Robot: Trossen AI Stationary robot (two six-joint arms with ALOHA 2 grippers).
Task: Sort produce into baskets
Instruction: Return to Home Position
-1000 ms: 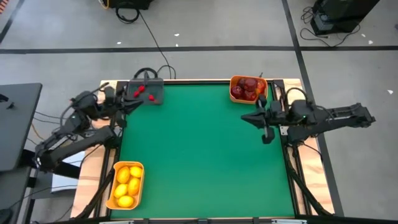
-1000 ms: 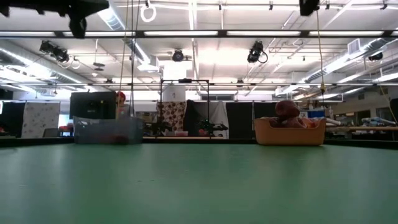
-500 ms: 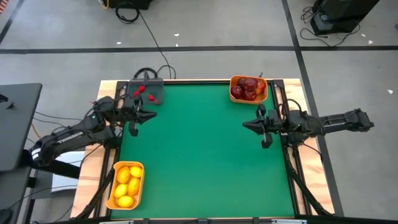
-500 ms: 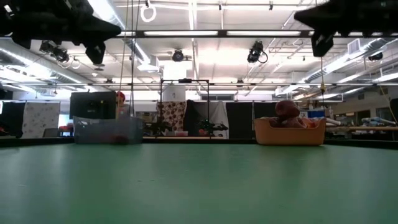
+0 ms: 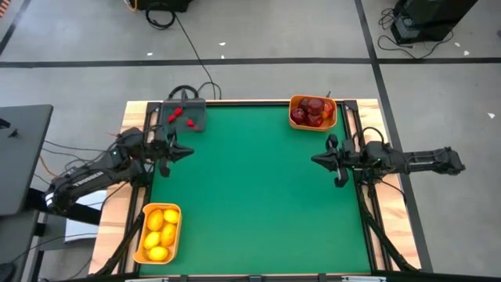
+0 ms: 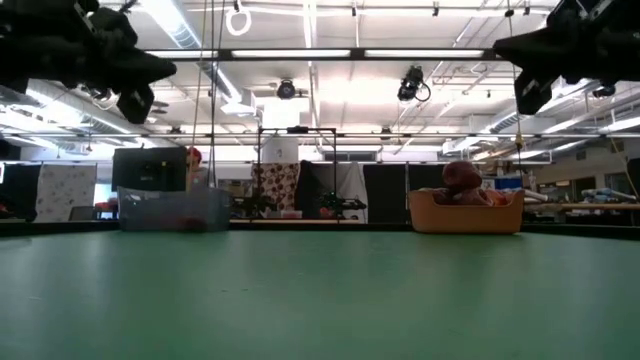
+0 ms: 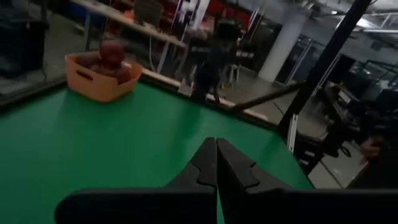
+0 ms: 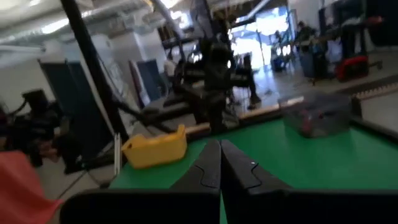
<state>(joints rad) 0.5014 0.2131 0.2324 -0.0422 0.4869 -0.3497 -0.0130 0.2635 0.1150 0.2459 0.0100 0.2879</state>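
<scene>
High view: green mat (image 5: 250,196), grey floor (image 5: 274,47) around; left pincer (image 5: 188,152), right pincer (image 5: 315,160) pressed together.

Left pincer (image 7: 216,147) with its two dark fingers pressed flat together, held over a green table (image 7: 87,149), orange bin (image 7: 99,82) of dark red fruit (image 7: 112,51) well ahead and to one side, right arm (image 7: 210,62) far ahead.
</scene>
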